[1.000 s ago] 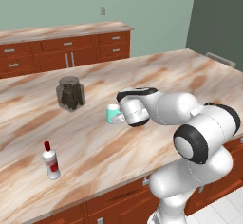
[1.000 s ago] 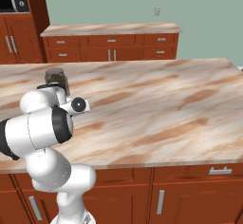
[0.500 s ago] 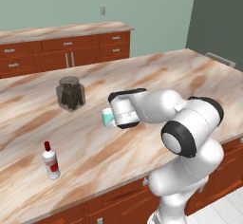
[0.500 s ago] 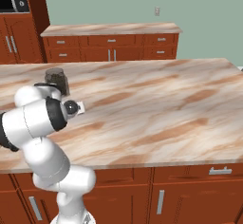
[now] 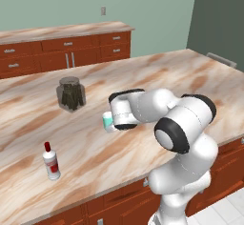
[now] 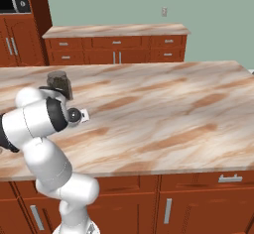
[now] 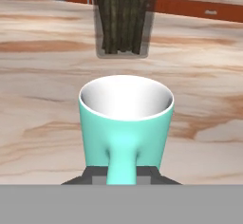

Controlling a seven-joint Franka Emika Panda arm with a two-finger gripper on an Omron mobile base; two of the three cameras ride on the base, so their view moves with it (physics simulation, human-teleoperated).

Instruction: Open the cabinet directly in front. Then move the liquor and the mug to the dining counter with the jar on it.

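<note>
My gripper point(image 7: 122, 174) is shut on the handle of the teal mug point(image 7: 126, 123), which stands upright with its white inside showing. In the left base view the mug point(image 5: 108, 121) is low over the dining counter point(image 5: 157, 76), at the end of my folded arm; I cannot tell if it touches the marble. The glass jar point(image 5: 71, 93) with dark contents stands just beyond the mug, straight ahead as the jar point(image 7: 121, 21) in the hand view. The liquor point(image 5: 50, 161), white with a red cap, stands upright near the counter's front left edge. The cabinet is out of view.
A narrower marble counter point(image 5: 66, 31) over reddish-brown drawers runs along the green back wall. A tall wooden unit with a microwave point(image 6: 20, 25) stands at the far left. Bare marble point(image 6: 173, 109) stretches to the right of the arm.
The arm has drawn in and carried the mug a little to the left and nearer the counter's front. Jar and liquor have stayed put.
</note>
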